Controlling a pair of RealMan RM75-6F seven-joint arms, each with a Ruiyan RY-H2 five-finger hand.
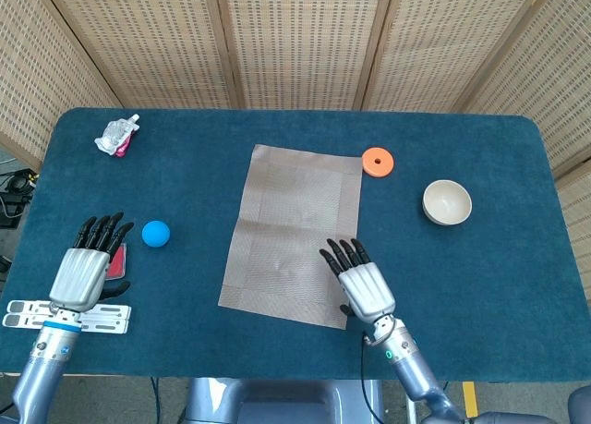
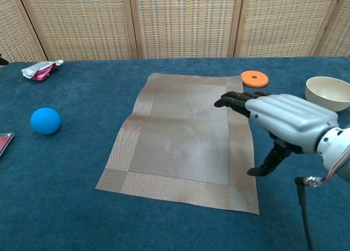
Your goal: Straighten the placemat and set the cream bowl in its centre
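Here, one mat (image 1: 294, 236), one bowl (image 1: 447, 202), one orange disc (image 1: 377, 161), one blue ball (image 1: 155, 233), one crumpled pouch (image 1: 118, 134), two hands. Mat: tan, woven, with a darker border band, lying mid-table, skewed so its near edge swings left, with a ripple along its left side. Bowl: cream, round, upright and empty, sitting on the blue cloth at the right, well apart from the mat, just right of and nearer than the disc. Right hand (image 1: 360, 282) flat, palm down, fingers spread and holding nothing, hovering over the mat's near right corner, fingertips (image 2: 227, 100) pointing far; cannot tell whether touching the mat. Bowl well off to the far right of that hand. Left hand (image 1: 87, 266) at the near left, likewise flat with fingers apart and holding nothing, just left of the ball, over a red flat thing (image 2: 4, 142) and a white bracket (image 1: 65, 315).
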